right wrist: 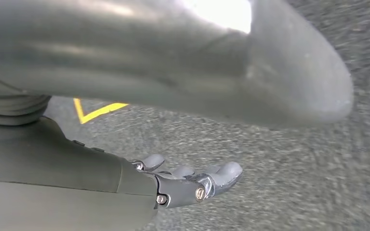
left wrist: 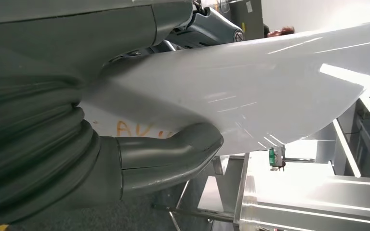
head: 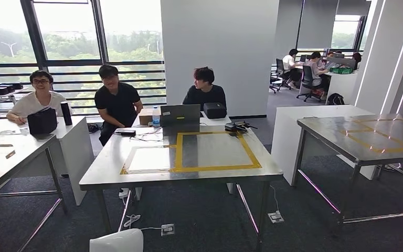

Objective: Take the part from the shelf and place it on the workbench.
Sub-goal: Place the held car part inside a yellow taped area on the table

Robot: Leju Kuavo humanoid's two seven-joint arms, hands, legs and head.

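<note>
Left hand (left wrist: 125, 159): thumb below, dark fingers (left wrist: 212, 29) above, clamped on the edge of the white part (left wrist: 250, 91), a broad glossy curved panel, presumably held flat for carrying. Head view: a corner of the part pokes in low, short of the steel bench (head: 183, 157) with its yellow tape frame (head: 215, 149); three seated people behind it. Right hand (right wrist: 192, 180): fingers apart, holding nothing, above grey carpet (right wrist: 294, 192); likely hanging idle.

Open-plan office: steel workbenches (head: 189, 157), laptop (head: 180, 114) (seated staff (head: 116, 101)).
</note>
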